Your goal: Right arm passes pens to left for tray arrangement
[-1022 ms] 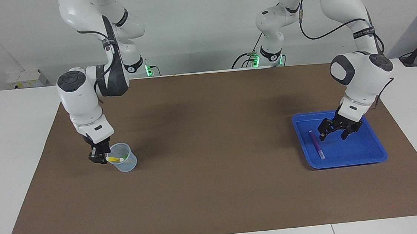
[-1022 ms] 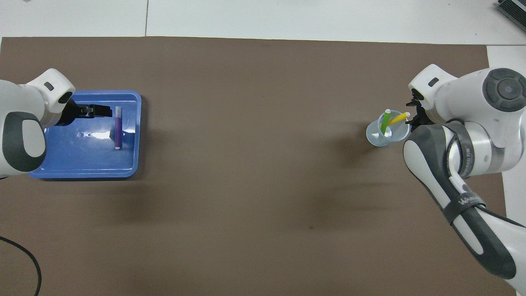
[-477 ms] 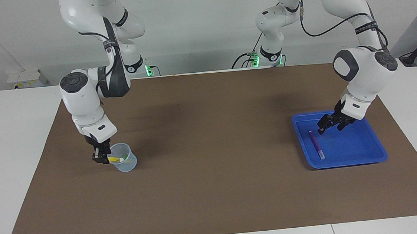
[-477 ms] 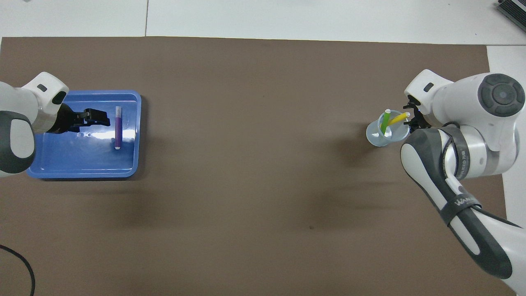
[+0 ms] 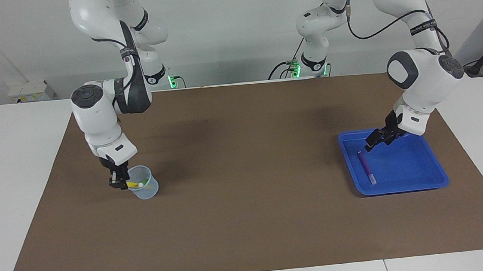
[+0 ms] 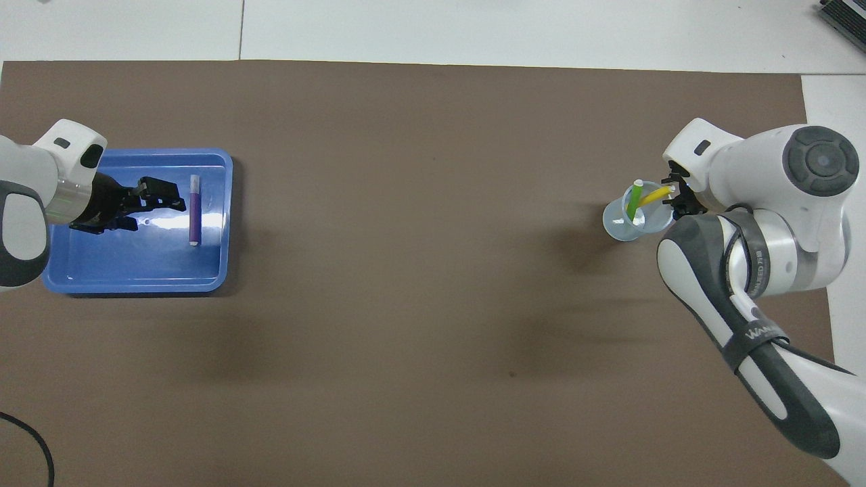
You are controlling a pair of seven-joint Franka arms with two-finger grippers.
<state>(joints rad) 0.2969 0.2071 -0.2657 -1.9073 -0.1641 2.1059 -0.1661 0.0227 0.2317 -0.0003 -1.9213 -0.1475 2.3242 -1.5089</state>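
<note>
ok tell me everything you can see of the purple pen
The purple pen is a slim marker with a purple barrel and a pale whitish cap end pointing away from the robots. It lies flat on the floor of the blue tray, along the rim toward the table's middle. Nothing grips it; the left pincer is above the tray, open.

Glossy blue plastic tray (image 5: 436,172) throws bright glare, small cup (image 5: 147,191) is clear pale plastic, brown mat (image 5: 248,221) is matt and smooth like paper, table (image 5: 12,179) is smooth white, arm shells (image 5: 98,116) shiny white plastic.
</note>
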